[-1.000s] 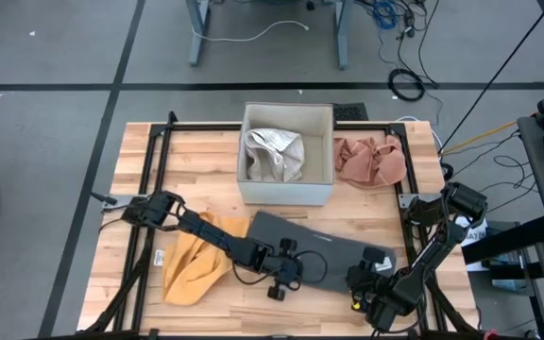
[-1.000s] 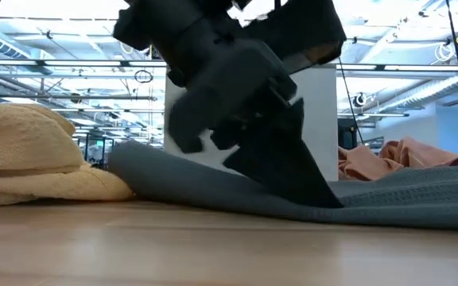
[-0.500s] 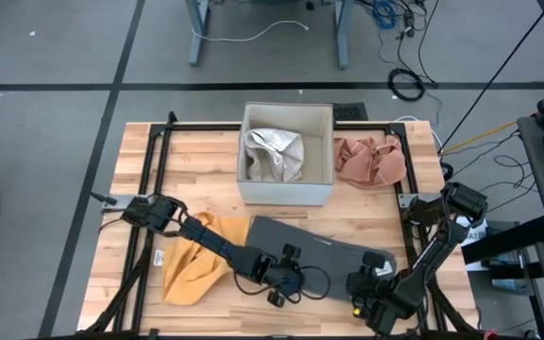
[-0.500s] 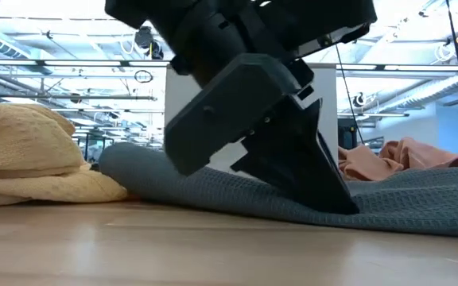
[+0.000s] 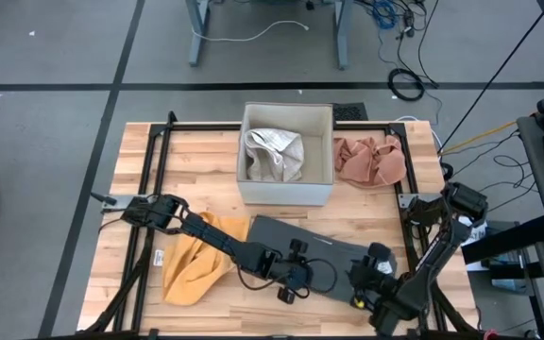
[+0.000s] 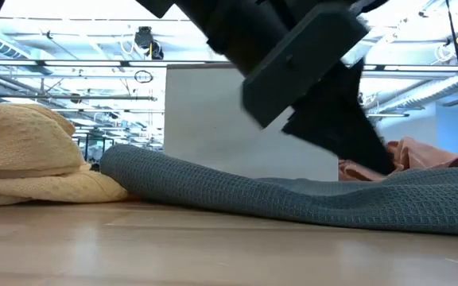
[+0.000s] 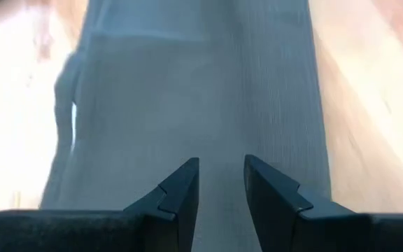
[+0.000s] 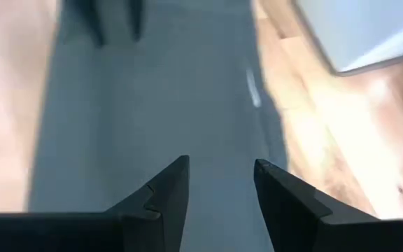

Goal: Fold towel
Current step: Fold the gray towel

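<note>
Grey waffle-weave towel (image 5: 314, 250) lies flat on wooden surface (image 5: 206, 161), under both pincers; left pincer (image 7: 220, 183) and right pincer (image 8: 221, 183) above it, fingers parted, holding nothing

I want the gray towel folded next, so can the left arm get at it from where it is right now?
Probably yes. The left gripper hangs over the middle of the gray towel, fingers open with only cloth ahead. The right gripper is over the same towel, off to the side.
</note>
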You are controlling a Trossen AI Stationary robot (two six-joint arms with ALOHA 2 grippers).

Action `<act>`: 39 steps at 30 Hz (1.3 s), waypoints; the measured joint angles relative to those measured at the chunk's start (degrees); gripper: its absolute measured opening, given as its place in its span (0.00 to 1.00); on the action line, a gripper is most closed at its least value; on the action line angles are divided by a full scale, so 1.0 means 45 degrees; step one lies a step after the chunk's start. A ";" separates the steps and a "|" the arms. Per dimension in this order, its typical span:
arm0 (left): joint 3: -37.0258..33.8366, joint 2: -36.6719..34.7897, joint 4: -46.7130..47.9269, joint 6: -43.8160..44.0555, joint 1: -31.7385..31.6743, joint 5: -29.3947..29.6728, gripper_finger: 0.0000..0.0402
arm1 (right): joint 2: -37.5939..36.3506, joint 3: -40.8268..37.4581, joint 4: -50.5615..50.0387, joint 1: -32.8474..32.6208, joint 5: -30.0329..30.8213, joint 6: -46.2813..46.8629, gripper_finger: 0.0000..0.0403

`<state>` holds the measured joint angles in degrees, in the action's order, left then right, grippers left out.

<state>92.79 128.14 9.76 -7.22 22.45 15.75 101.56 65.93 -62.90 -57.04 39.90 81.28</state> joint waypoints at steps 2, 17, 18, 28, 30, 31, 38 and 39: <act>0.0001 -0.0015 -0.0399 0.0016 -0.0019 -0.0005 0.30 | 0.0000 -0.0141 -0.0160 0.0280 0.0068 0.0087 0.37; 0.0020 -0.0053 -0.1316 0.0061 -0.0043 -0.0972 0.30 | 0.0000 -0.1983 0.1684 0.2038 -0.0449 -0.0577 0.37; 0.0024 -0.0053 -0.1312 0.0096 -0.0043 -0.1020 0.30 | 0.0000 -0.2164 0.2016 0.2126 -0.0573 -0.0660 0.37; 0.0024 -0.0053 -0.1292 0.0113 -0.0090 -0.1044 0.30 | 0.0000 -0.3108 0.3947 0.2439 -0.1389 -0.1374 0.25; 0.0024 -0.0053 -0.1292 0.0140 -0.0096 -0.1044 0.30 | 0.0000 -0.3108 0.3951 0.2439 -0.1525 -0.1673 0.14; 0.0024 -0.0053 -0.1292 0.0145 -0.0096 -0.1044 0.30 | 0.0000 -0.3108 0.3951 0.2439 -0.1544 -0.1797 0.08; 0.0024 -0.0053 -0.1292 0.0145 -0.0096 -0.1044 0.30 | -0.0710 -0.3103 0.3117 0.2434 -0.1409 -0.1776 0.01; 0.0024 -0.0053 -0.1292 0.0145 -0.0095 -0.1044 0.30 | -0.0915 -0.3103 0.2864 0.2432 -0.1256 -0.1666 0.01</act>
<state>92.90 127.90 3.95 -6.57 22.02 11.05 97.44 51.96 -50.01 -46.09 34.24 73.79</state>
